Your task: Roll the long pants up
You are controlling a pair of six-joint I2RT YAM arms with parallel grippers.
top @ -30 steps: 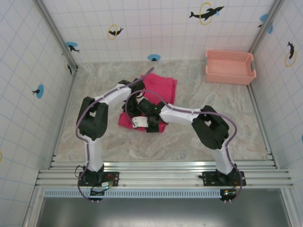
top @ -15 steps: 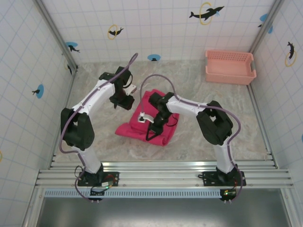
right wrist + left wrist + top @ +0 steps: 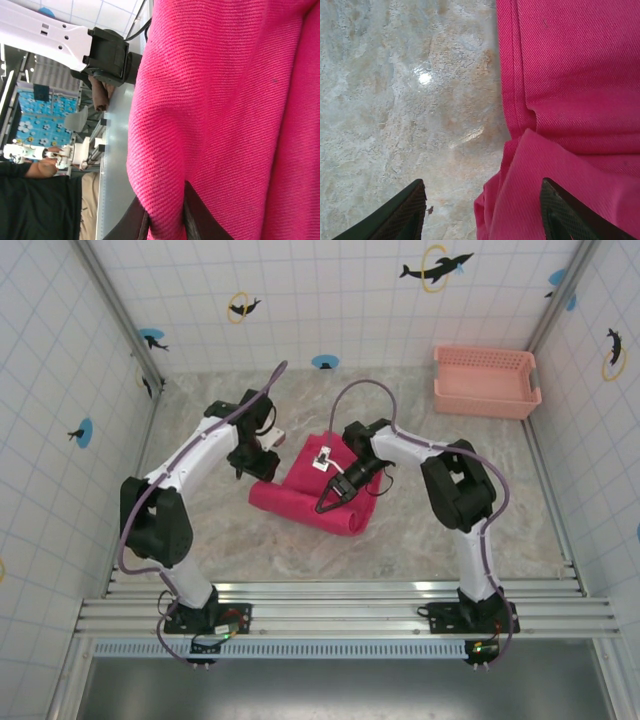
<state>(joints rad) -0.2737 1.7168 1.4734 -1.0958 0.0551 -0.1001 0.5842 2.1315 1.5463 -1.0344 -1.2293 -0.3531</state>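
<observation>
R pincer [image 3: 328,502] is clenched on the long pants [image 3: 300,490]. On its wrist cam I see a fold of the pink-red cloth nipped btwn the two dark fingers [image 3: 200,220]. From overhead it points down-left into the near part of the bundle, w/ the arm reaching in from the right.

L pincer [image 3: 260,468] is released, jaws wide apart, at the pants' left edge. On its wrist cam one finger [image 3: 405,215] hangs over bare bench [image 3: 395,100] and the other over cloth, w/ the cloth edge running btwn them. Can't tell if either tip touches.

Pants sit approx mid-bench. The near edge looks rolled over into a thick band, w/ a flatter part beyond it toward the back wall. Pink basket [image 3: 485,380] is in the far right corner, well apart from the pants.
</observation>
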